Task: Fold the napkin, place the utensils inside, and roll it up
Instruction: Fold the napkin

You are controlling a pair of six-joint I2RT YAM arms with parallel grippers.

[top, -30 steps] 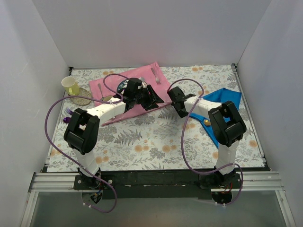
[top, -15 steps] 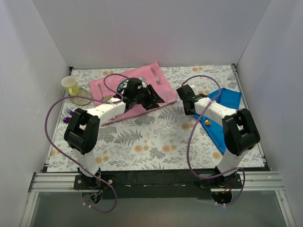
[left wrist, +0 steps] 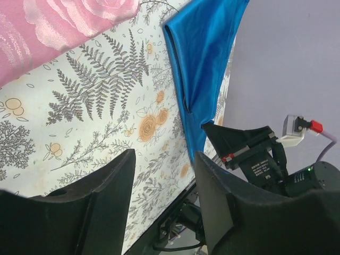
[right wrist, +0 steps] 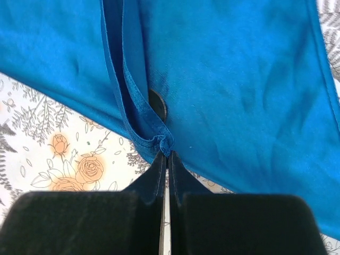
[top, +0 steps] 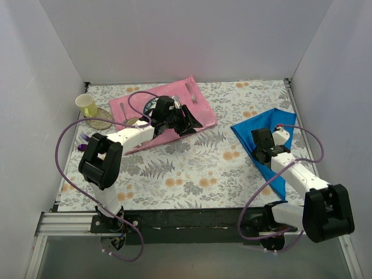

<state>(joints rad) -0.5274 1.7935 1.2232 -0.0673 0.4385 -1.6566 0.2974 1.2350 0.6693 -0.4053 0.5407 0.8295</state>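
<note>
The blue napkin point(top: 268, 123) lies folded in a rough triangle at the right of the table. It also shows in the left wrist view point(left wrist: 204, 53) and fills the right wrist view point(right wrist: 239, 90). My right gripper point(top: 261, 150) sits over its near left edge, and in the right wrist view it point(right wrist: 165, 154) is shut on a bunched bit of the hem. A small dark round edge point(right wrist: 159, 105) peeks from under the folded flap; I cannot tell if it is the spoon. My left gripper point(top: 189, 122) hovers open and empty at the pink mat's near edge, as the left wrist view point(left wrist: 164, 159) also shows.
A pink placemat point(top: 200, 107) lies at the back left with a pale fork point(top: 190, 92) on it. A yellow cup point(top: 87, 104) and a round coaster point(top: 99, 121) stand at far left, with purple utensils point(top: 85, 139) near them. White walls enclose the table.
My right arm swung from the table's middle to the right and drew back toward the near side, its gripper now on the napkin's edge. The gold spoon bowl no longer shows. The left arm is still.
</note>
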